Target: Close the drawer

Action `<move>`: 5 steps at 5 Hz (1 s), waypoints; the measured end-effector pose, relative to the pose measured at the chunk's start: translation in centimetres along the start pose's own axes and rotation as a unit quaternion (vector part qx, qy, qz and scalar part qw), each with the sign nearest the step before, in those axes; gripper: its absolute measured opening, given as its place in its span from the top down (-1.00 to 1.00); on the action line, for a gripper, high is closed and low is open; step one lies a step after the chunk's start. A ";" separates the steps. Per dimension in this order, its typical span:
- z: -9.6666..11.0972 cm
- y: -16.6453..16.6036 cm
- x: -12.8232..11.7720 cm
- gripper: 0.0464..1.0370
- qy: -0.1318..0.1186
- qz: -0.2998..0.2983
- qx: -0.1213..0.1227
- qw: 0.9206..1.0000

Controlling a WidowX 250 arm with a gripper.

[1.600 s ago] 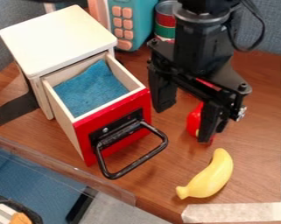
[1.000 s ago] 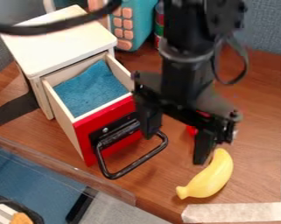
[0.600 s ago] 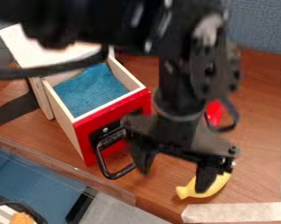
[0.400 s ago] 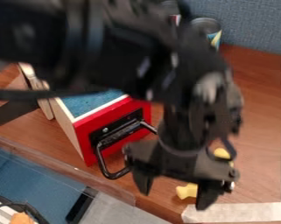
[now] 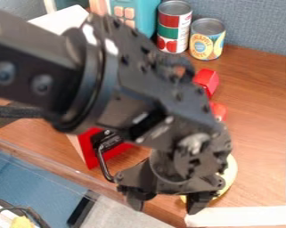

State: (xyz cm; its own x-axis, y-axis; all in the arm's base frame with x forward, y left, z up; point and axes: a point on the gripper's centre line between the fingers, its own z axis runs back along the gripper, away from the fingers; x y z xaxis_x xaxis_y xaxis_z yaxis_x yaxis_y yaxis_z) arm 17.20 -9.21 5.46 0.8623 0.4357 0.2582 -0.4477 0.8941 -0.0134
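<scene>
1. Camera view: the gripper [image 5: 167,205] is hanging open and empty near the black handle [image 5: 102,164]; the red-fronted drawer [image 5: 88,151] is sitting partly behind the arm [image 5: 163,89].
2. Off-centre pushing is risking a jam (the banana [image 5: 229,177] is lying in bumping reach).

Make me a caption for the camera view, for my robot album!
The robot's black gripper hangs open near the red drawer and its black handle, partly hiding a yellow banana.
</scene>
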 end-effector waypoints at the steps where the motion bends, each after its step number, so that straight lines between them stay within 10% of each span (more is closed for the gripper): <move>1: -0.3 0.8 0.5 -0.93 -0.014 0.047 0.004 0.999; 5: -2.1 2.8 1.6 -0.93 0.009 0.205 -0.013 0.979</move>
State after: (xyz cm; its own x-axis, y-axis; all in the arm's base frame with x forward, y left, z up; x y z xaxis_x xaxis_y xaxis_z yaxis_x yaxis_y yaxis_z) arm 17.82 -5.83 3.84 0.6154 0.7602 0.2083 -0.7514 0.6456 -0.1360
